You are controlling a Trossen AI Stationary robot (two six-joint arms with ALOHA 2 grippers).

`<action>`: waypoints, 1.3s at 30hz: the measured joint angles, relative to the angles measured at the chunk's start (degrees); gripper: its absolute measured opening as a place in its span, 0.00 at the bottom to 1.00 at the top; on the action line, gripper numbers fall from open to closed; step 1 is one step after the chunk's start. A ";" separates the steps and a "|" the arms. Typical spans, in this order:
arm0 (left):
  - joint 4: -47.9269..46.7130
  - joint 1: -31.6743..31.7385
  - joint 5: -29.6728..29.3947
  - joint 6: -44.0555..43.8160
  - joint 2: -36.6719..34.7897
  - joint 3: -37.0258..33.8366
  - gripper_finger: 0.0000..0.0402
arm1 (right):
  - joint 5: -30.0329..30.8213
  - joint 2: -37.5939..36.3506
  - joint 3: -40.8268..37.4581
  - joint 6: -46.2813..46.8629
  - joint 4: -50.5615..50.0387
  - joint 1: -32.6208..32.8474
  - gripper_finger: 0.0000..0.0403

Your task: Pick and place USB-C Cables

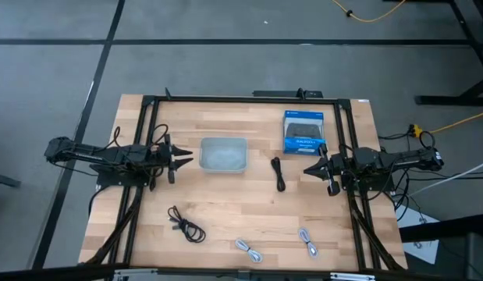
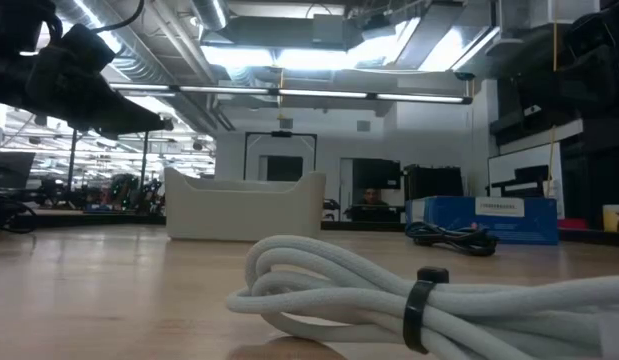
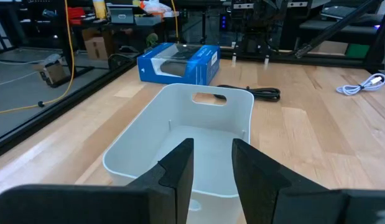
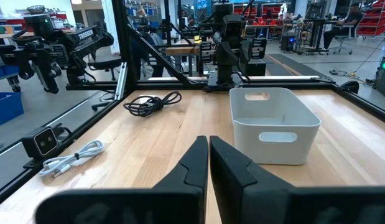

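Observation:
Four cables lie on the table. A straight black cable (image 1: 278, 173) is right of the tray, and a coiled black cable (image 1: 186, 225) is toward the near left. Two light grey cables (image 1: 249, 250) (image 1: 309, 242) lie along the near edge, and one of them (image 2: 389, 290) fills the low view's foreground. My left gripper (image 1: 182, 162) (image 3: 212, 162) hovers open at the left end of the light grey tray (image 1: 223, 154). My right gripper (image 1: 307, 169) (image 4: 208, 162) hovers shut just right of the straight black cable. Neither gripper touches anything.
A blue-and-black retail box (image 1: 304, 131) lies beyond the straight black cable, near the far right. A black frame (image 1: 147, 140) borders the table's sides and far edge. Bare wood (image 1: 241, 203) lies between the tray and the near cables.

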 joint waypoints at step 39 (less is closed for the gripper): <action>6.61 -0.02 3.33 -10.23 0.00 -0.01 0.26 | 1.88 0.03 -0.02 -0.60 7.49 0.00 0.05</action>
